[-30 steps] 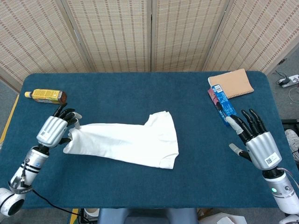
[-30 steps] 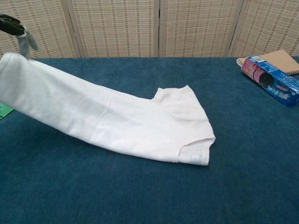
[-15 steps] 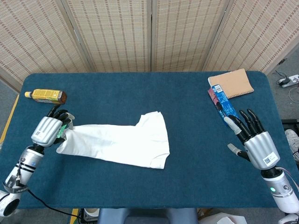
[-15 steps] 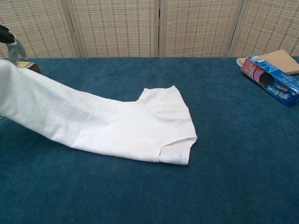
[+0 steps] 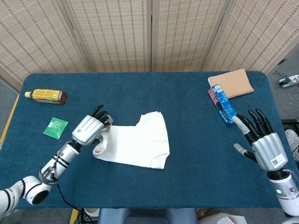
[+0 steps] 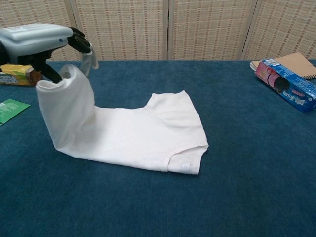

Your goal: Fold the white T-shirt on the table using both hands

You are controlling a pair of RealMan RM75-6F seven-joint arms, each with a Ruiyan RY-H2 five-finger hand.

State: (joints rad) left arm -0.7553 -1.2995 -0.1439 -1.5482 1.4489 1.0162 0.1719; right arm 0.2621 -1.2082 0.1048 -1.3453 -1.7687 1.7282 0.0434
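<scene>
The white T-shirt (image 5: 140,142) lies folded lengthwise near the middle of the blue table (image 5: 149,186), its sleeve end to the right. My left hand (image 5: 89,129) grips the shirt's left end and holds it lifted off the cloth, so that end stands up in the chest view, where the T-shirt (image 6: 138,133) hangs from the left hand (image 6: 42,42). My right hand (image 5: 261,142) hovers open at the table's right side, fingers spread, far from the shirt. The chest view does not show the right hand.
A yellow bottle (image 5: 46,96) lies at the far left and a green packet (image 5: 55,128) sits near it. A blue-and-pink box (image 5: 221,103) and a brown notebook (image 5: 231,84) rest at the far right.
My left hand has carried the shirt's left end rightward and slightly down over the shirt, shortening it and uncovering the green packet. The right hand has shifted slightly right.
</scene>
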